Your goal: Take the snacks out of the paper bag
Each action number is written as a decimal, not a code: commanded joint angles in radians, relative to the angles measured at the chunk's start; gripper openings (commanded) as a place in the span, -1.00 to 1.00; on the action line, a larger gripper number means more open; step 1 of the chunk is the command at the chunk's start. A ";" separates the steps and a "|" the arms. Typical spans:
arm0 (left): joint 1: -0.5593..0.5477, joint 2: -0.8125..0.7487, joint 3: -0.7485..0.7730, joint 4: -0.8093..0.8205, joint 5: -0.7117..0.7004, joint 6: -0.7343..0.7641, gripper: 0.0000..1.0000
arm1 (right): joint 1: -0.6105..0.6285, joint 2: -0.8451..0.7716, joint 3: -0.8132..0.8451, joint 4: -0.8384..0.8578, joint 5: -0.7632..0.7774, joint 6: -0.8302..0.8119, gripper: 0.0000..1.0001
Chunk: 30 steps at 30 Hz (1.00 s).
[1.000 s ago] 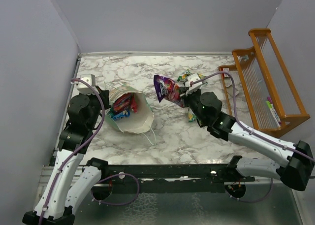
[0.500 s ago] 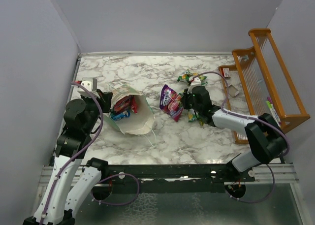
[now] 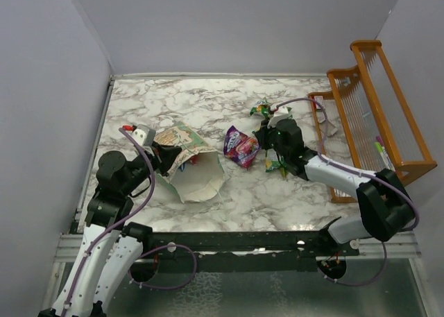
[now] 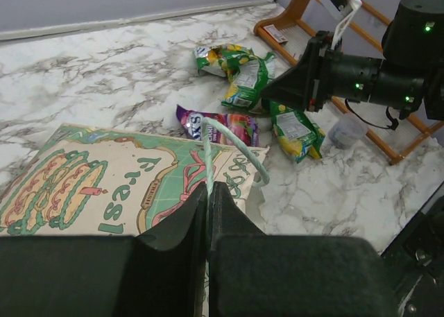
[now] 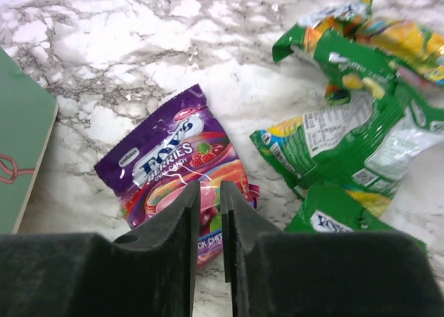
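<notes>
While paper bag (image 3: 201,178) is clamped by left gripper (image 4: 208,189), purple packet (image 5: 173,164) lies free below parted right gripper (image 5: 210,189); return to bag is needed.

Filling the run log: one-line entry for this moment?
left gripper: shut on paper bag handle | right gripper: slightly open above purple packet | purple packet: lying on table beside green packets

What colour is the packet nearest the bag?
The packet is mostly purple; the right wrist view shows it best.
</notes>
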 commanded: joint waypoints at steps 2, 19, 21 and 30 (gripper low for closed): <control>-0.002 -0.021 0.002 0.062 0.087 -0.002 -1.00 | 0.003 -0.071 0.044 -0.022 0.013 -0.062 -0.44; -0.003 -0.010 0.027 0.048 0.042 0.009 -1.00 | 0.237 -0.290 -0.156 0.281 -0.776 -0.552 0.20; -0.004 -0.009 0.031 0.047 0.042 0.010 -1.00 | 0.316 -0.270 -0.150 0.256 -0.778 -0.676 0.21; -0.004 -0.009 0.032 0.051 0.032 0.001 -1.00 | 0.469 -0.070 -0.025 0.197 -0.616 -0.984 0.28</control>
